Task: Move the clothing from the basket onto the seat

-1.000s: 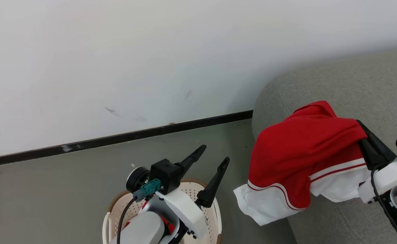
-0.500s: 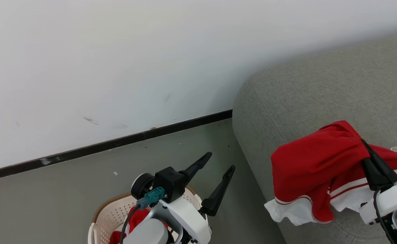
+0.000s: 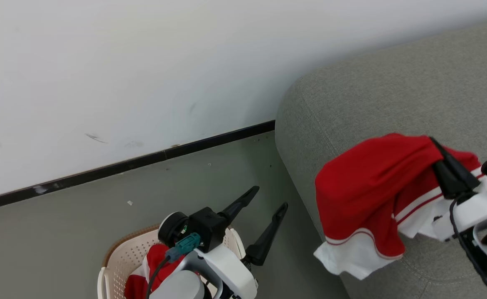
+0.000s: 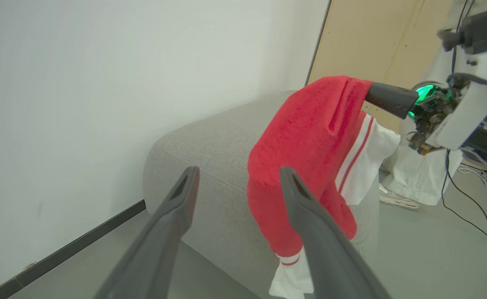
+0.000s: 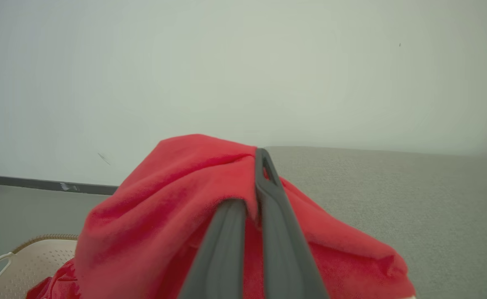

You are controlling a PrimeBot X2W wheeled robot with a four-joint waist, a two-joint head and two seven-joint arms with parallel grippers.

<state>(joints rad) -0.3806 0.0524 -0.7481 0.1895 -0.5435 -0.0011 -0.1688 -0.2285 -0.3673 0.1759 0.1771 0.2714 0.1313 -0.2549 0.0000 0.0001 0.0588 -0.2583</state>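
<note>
Now the right tool [image 3: 436, 145], its fingers pressed together, pinches a red garment [image 3: 364, 178] by a bunched fold. The cloth hangs from it over the rounded end of the grey seat [image 3: 393, 91]. Its white, red-striped hem droops past the seat's edge toward the floor [image 3: 60, 232]. At lower left in the head view, the left tool [image 3: 268, 198] stands spread wide and empty by the basket [image 3: 116, 253], where a second red piece [image 3: 154, 259] lies inside.
</note>
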